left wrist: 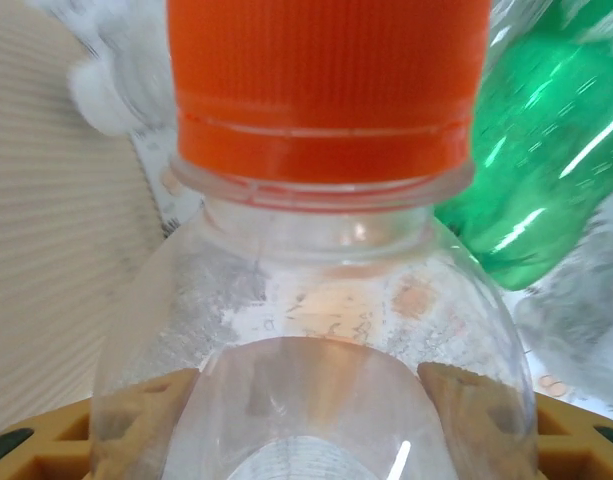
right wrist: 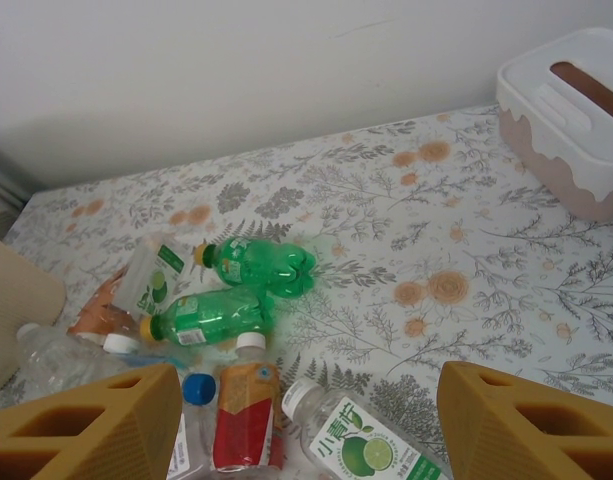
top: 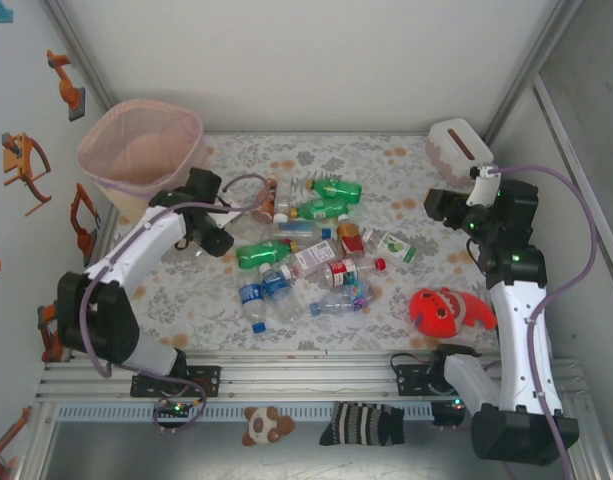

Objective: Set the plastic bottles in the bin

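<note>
Top view: your two arms reach from the near edge over a flower-patterned desk (top: pixel 386 170). The plastic bottles (top: pixel 306 255) lie in a loose heap at its middle, clear, green and brownish, most of them on their sides. The bin (top: pixel 141 150), tall and pale pink, stands at the far left corner. The left jaws are low at the heap's left side, between the heap and the bin. The right jaws hang near a white and pink tissue box (top: pixel 456 145) at the far right, apart from the heap. A red toy (top: pixel 441 310) lies beside the right arm.

Left wrist view: a clear bottle (left wrist: pixel 316 300) with an orange cap (left wrist: pixel 326 80) sits between the left jaws, its shoulders overlapping both fingers (left wrist: pixel 71 435). You cannot tell whether they press on it. A green bottle (left wrist: pixel 546 150) lies just beside it.

Right wrist view: the right jaws stand wide apart with nothing between them, looking over two green bottles (right wrist: pixel 261 265) and a lime-labelled bottle (right wrist: pixel 351 440).

The clear bottle looks empty, so expect it to be light, thin-walled, easily dented and smooth enough to slip. Take hold just below the shoulder, where it should be stiffest.
</note>
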You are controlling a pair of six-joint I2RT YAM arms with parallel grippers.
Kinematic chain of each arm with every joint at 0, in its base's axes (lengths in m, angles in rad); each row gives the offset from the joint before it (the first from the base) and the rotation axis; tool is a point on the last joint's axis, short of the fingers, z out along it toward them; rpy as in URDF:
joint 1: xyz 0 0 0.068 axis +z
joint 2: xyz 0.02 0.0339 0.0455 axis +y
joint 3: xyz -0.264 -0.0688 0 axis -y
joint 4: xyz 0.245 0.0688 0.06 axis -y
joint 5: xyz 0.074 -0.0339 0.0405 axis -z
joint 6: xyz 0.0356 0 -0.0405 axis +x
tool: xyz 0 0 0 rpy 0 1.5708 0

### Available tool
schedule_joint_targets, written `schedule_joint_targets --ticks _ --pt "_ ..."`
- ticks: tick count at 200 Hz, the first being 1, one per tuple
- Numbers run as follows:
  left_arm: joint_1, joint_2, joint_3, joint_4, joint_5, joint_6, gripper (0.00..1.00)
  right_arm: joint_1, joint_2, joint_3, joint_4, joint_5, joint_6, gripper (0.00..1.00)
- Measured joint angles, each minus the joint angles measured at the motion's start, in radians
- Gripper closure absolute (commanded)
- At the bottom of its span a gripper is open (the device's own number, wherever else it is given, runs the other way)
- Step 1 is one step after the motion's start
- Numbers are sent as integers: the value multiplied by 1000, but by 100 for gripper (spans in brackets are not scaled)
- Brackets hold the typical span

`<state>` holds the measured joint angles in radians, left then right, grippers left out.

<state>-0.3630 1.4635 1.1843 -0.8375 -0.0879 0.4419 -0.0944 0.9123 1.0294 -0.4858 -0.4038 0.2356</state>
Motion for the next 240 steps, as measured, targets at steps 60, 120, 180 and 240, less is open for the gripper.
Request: schedule_joint_targets --ticks 60,120,180,240 --pt "0 -178 192 -4 135 -53 48 0 -3 17 -8 0 1 33" --pt "0 -229 402 38 137 -143 47 0 -6 44 -8 -4 4 32" --pt "61 -104 639 43 -6 -178 47 0 -6 47 -8 -4 4 32" --pt "249 151 837 -40 -12 -217 49 0 -6 47 -8 -4 4 32"
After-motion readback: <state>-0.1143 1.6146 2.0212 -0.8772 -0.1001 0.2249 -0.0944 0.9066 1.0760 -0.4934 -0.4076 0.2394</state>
